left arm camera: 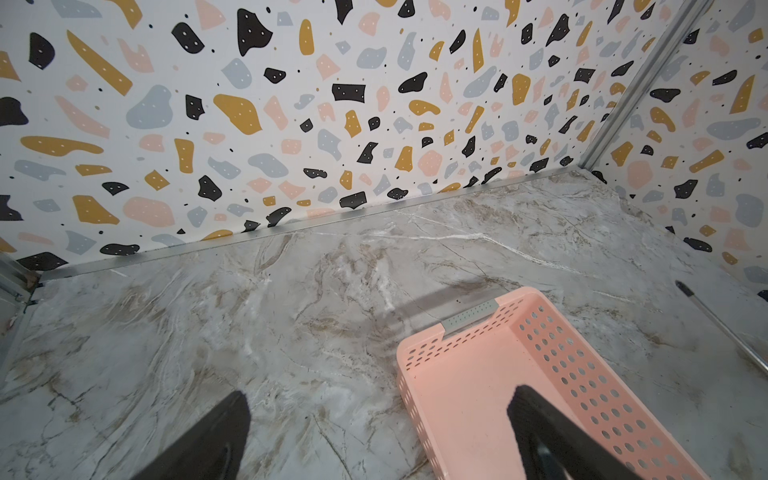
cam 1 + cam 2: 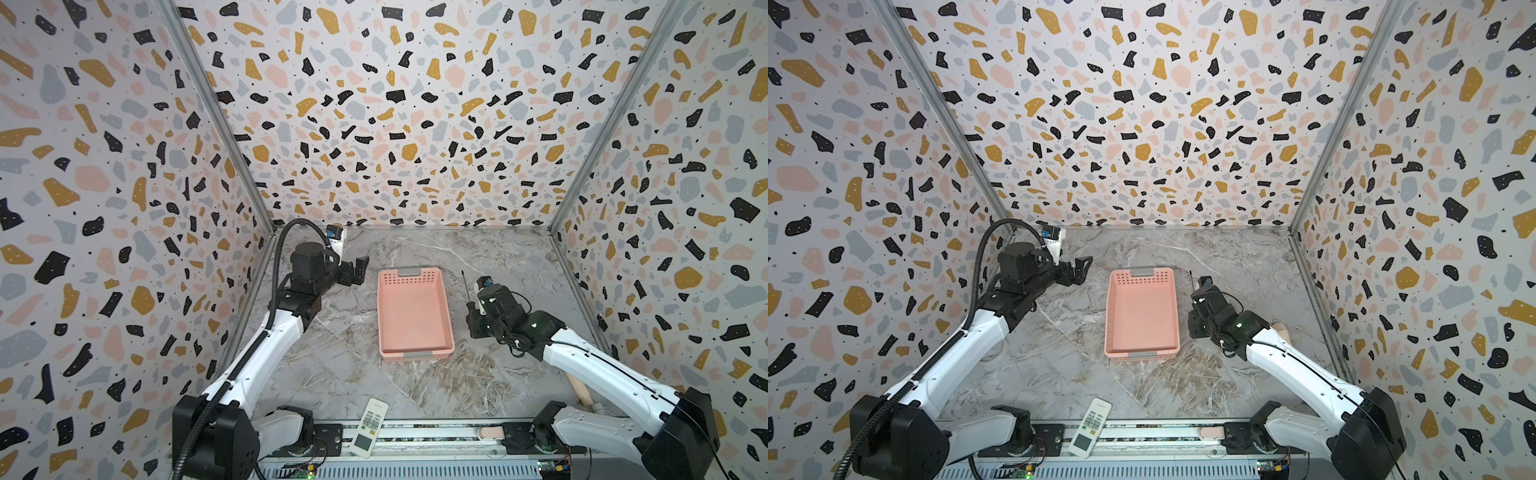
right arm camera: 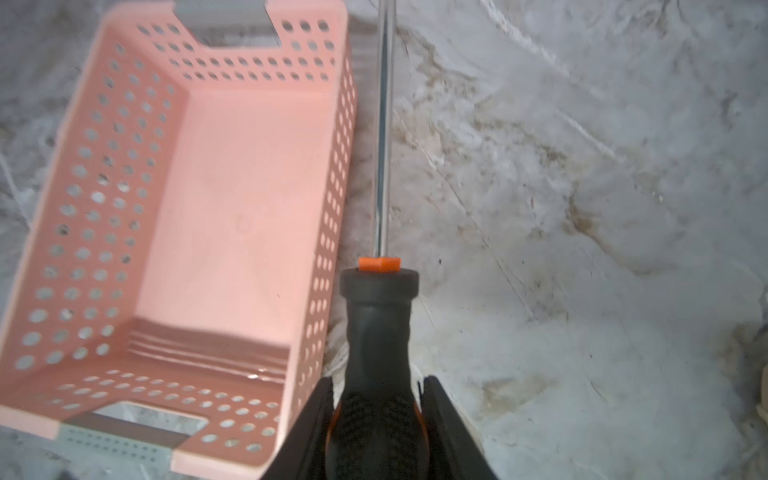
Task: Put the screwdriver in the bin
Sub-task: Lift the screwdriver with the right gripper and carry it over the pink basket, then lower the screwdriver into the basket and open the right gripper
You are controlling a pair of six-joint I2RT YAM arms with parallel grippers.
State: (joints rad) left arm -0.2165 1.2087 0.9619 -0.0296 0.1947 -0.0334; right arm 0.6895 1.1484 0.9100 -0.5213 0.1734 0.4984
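beside the bin point(image 2: 411, 316), right end effector point(image 3: 376, 395) clamps screwdriver point(image 3: 376, 332); left end effector point(image 2: 357, 270) gapes; remote point(image 2: 370, 428) well apart.

My left arm point(image 2: 266, 345) and right arm point(image 2: 602, 370) wear white shells with black joints. A ribbed black cable conduit point(image 2: 276, 286) follows the left one; a green light point(image 2: 535, 326) glows behind my right gripper point(image 3: 377, 382).

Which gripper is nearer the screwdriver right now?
Right. The right gripper is shut on the screwdriver, beside the bin; the left gripper hangs open across the bin, apart from it.
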